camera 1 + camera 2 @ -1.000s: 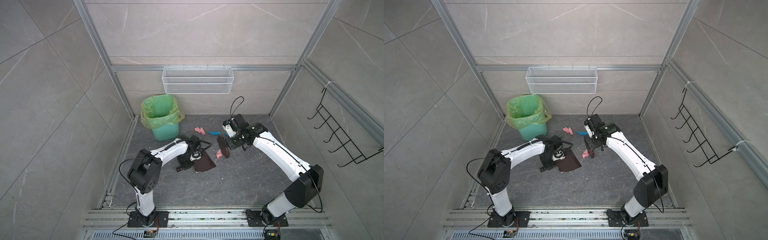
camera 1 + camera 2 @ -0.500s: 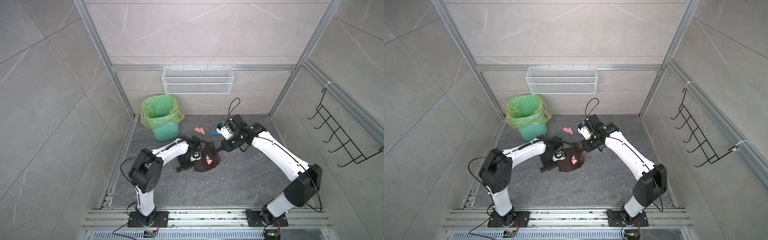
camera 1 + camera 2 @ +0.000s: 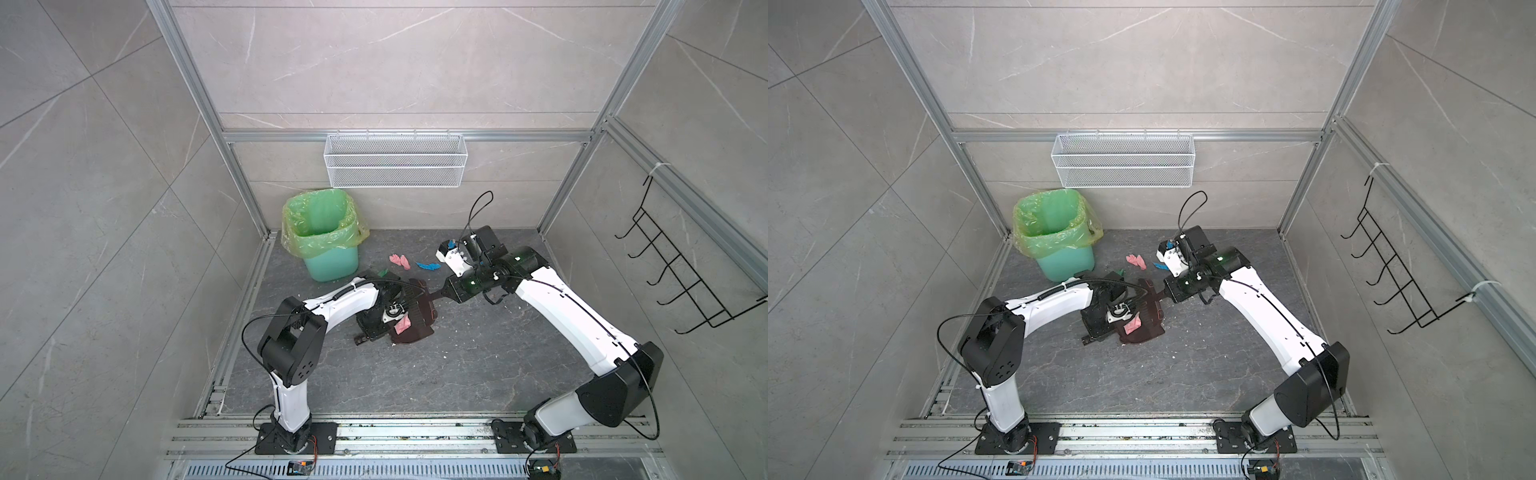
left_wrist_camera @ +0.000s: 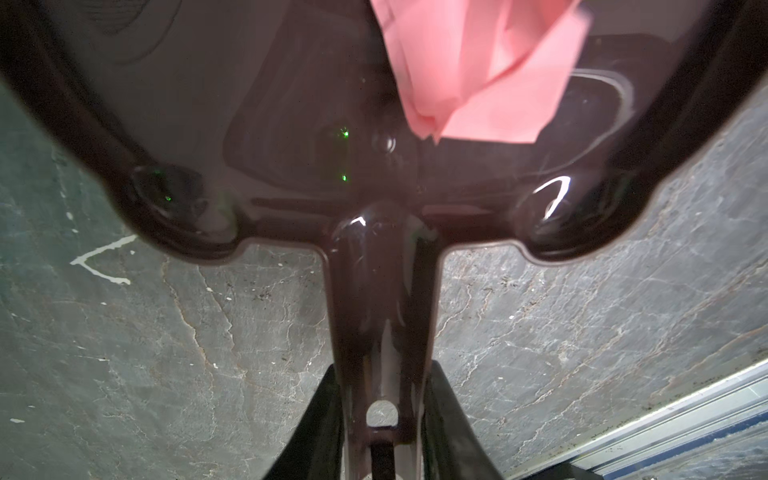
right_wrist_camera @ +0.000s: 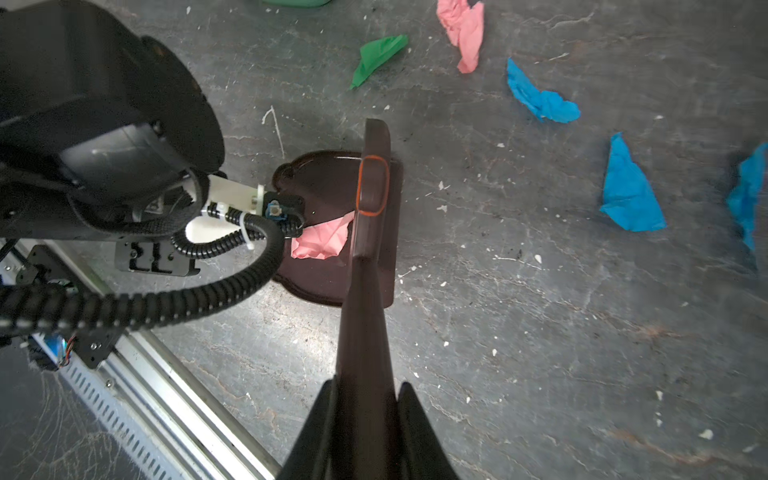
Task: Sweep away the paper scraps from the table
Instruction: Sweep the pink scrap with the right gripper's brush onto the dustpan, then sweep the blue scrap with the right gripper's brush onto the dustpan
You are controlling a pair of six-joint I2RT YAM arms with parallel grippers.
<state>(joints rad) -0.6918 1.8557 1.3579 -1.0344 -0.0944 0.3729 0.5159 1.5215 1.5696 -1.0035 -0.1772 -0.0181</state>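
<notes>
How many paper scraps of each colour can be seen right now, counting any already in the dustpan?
Pink scraps: 2, one on the table, one in the dustpan
Blue scraps: 3, all on the table
Green scrap: 1, on the table
Total: 6 in view. The arms may hide others.

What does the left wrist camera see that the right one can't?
Only the left wrist view shows the left gripper gripping the handle of the dark brown dustpan. Only the right wrist view shows the right gripper holding the dark brown brush, and a loose green paper scrap, a loose pink paper scrap and blue paper scraps. Both show the dustpan holding a crumpled pink paper scrap on the dark grey stone-look table.
</notes>
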